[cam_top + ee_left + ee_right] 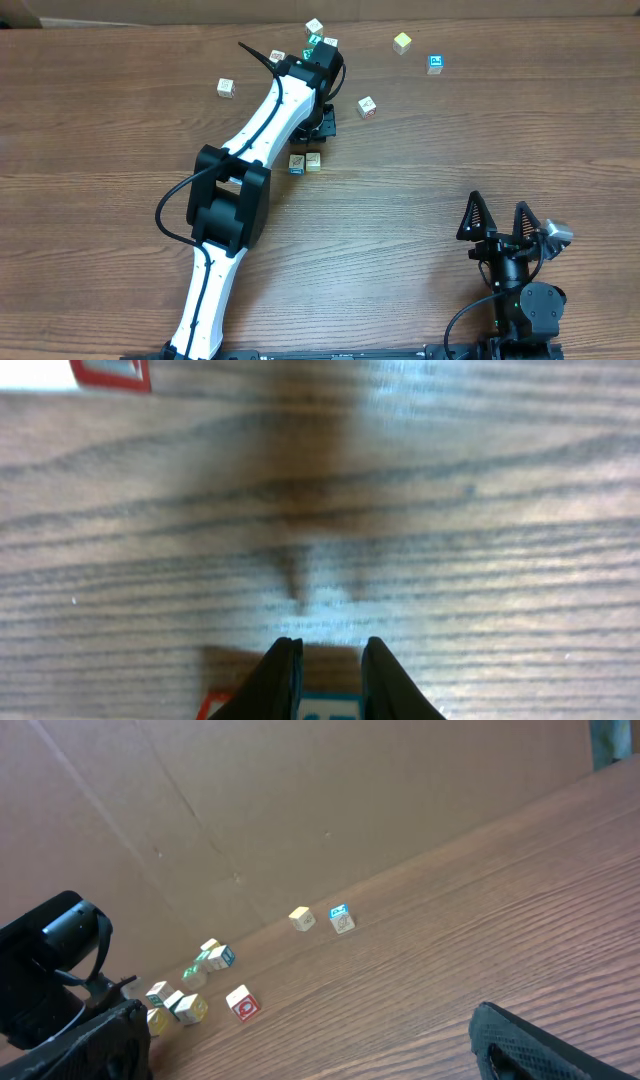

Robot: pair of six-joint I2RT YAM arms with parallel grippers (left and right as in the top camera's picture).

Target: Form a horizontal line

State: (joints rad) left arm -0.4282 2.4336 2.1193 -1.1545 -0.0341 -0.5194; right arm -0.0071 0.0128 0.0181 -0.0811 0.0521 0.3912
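The line [305, 161] is barely begun: two cubes touch in the middle of the table [450, 140]. Just beside them, the left pincer [330, 650] is nearly shut just above a blue-marked cube [330, 710]. The right pincer [498, 203] sits parked, spread wide and empty. Loose cubes [402, 42] are scattered beyond.

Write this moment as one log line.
left gripper: low, grip unclear | right gripper: open, aside | row: two cubes touching | loose cubes: scattered
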